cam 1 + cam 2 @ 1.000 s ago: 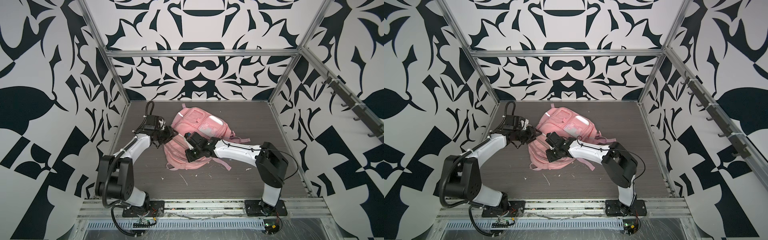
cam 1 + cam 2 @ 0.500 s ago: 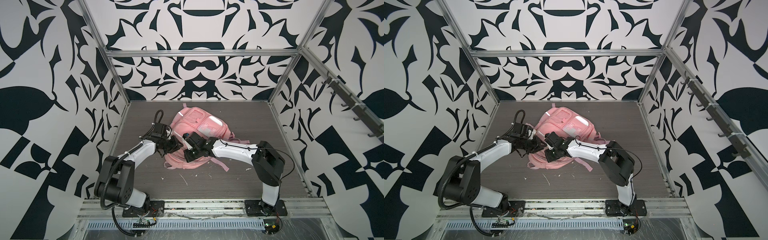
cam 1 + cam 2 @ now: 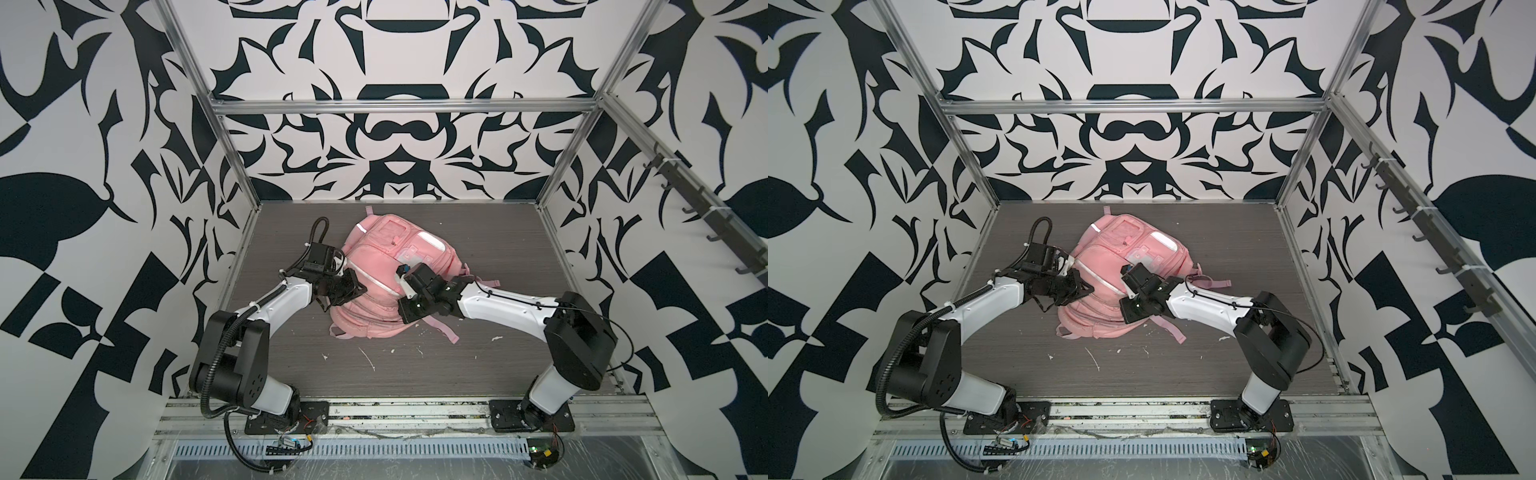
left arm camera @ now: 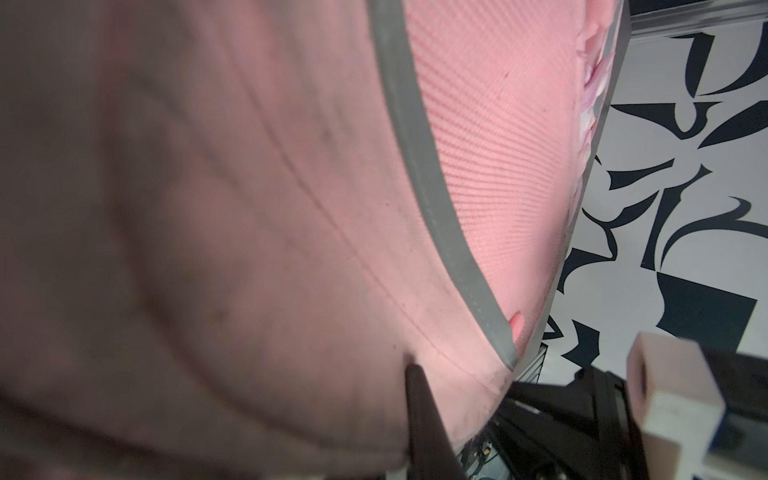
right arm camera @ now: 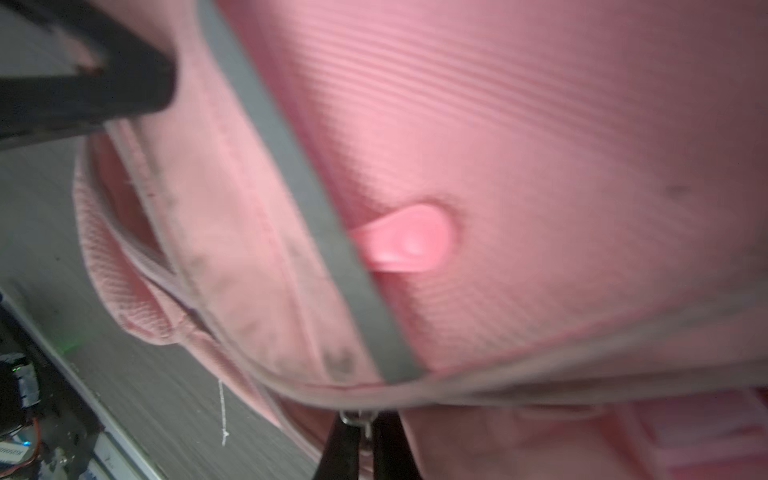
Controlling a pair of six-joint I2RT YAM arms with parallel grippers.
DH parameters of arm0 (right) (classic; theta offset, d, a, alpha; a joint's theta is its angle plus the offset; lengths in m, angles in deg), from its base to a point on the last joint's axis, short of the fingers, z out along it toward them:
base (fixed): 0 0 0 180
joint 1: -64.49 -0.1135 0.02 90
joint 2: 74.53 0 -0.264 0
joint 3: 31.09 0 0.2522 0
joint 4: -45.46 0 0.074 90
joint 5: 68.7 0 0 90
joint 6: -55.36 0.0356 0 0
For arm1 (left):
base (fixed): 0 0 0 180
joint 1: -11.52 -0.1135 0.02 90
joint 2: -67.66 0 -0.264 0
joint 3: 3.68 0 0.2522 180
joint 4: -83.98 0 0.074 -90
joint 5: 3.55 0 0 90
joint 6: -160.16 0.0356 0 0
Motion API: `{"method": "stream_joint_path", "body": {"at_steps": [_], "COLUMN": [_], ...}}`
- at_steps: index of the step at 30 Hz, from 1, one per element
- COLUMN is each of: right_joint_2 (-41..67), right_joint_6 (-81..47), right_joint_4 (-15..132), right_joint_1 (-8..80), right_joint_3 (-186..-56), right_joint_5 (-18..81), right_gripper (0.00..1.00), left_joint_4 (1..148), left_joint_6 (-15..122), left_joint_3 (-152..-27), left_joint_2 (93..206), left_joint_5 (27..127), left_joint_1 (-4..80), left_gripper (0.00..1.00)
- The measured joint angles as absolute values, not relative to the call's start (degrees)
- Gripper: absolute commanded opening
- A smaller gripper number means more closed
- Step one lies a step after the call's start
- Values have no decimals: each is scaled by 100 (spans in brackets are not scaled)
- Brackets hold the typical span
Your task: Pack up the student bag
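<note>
Left hand (image 3: 358, 288) on bag (image 3: 370, 324), grey tabletop (image 3: 478, 365)

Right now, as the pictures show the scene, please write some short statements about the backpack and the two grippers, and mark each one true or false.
1. The backpack lies on the table. True.
2. The backpack is blue. False: it is pink.
3. The right gripper is shut on a metal zipper pull. True.
4. The left gripper hangs wide open, high above the backpack. False: it is shut, pinching the backpack's left edge.
5. A book lies beside the backpack. False: only small white scraps lie there.
</note>
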State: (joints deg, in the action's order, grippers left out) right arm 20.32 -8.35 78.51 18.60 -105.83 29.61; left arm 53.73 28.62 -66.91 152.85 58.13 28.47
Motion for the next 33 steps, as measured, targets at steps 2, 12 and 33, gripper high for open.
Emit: {"method": "stream_joint_path", "body": {"at_steps": [2,12,33], "right_joint_2": [2000,2002,2083], "right_joint_6": [-914,-1080,-960], "right_joint_4": [7886,7862,8009], "right_joint_1": [2146,2480,2924], "right_joint_3": [-10554,-10574,-10600], "right_joint_5": [3068,3486,2874], "right_gripper": [0,13,56], "left_joint_4": [5399,5589,5567], "left_joint_6": [2862,2858,2751], "left_joint_3": [-6691,-6654,-6791], "left_joint_2": [15283,15200,15685], "left_joint_5": [5807,5774,6191], "left_joint_1": [2847,2884,3116], "left_gripper": [3,6,11]}}
